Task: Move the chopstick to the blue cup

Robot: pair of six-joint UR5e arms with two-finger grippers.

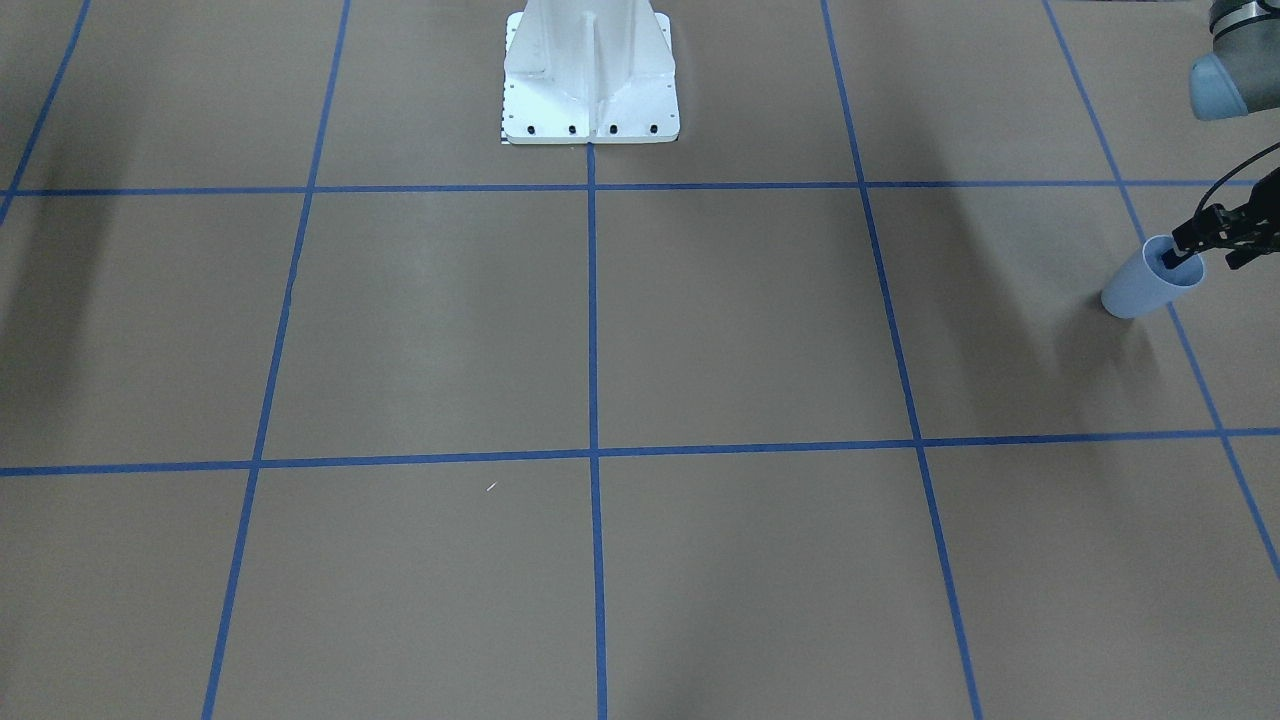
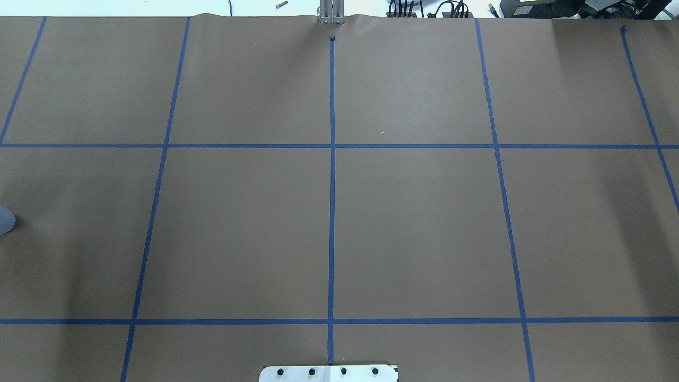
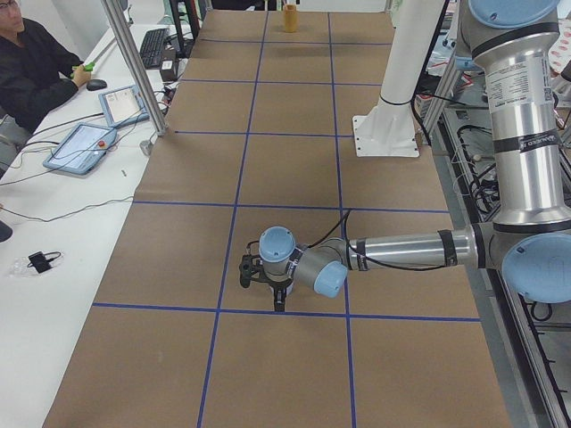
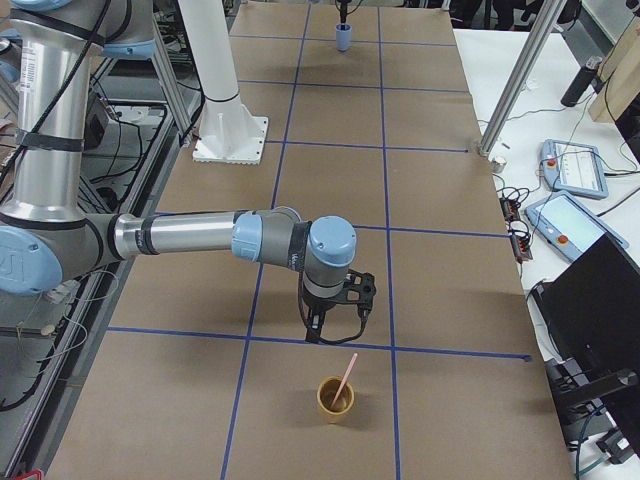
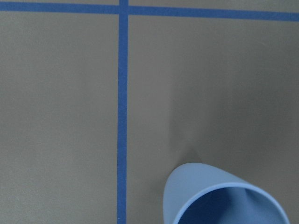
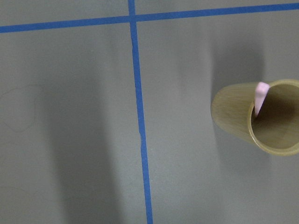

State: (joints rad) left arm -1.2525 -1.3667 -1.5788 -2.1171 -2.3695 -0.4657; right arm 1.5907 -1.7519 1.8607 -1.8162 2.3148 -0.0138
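Note:
The blue cup stands at the table's far left end. It also shows in the left wrist view, at the overhead view's left edge and far off in the exterior right view. My left gripper hangs at its rim, fingers apart, one tip inside the cup. One pale pink chopstick leans in a tan cup at the table's right end; both also show in the right wrist view, the chopstick and the cup. My right gripper hovers just beside that cup; its fingers are apart.
A white post stands at the table's middle edge. Blue tape lines grid the brown table. An operator sits at a side desk with tablets. A metal post stands near the table's edge.

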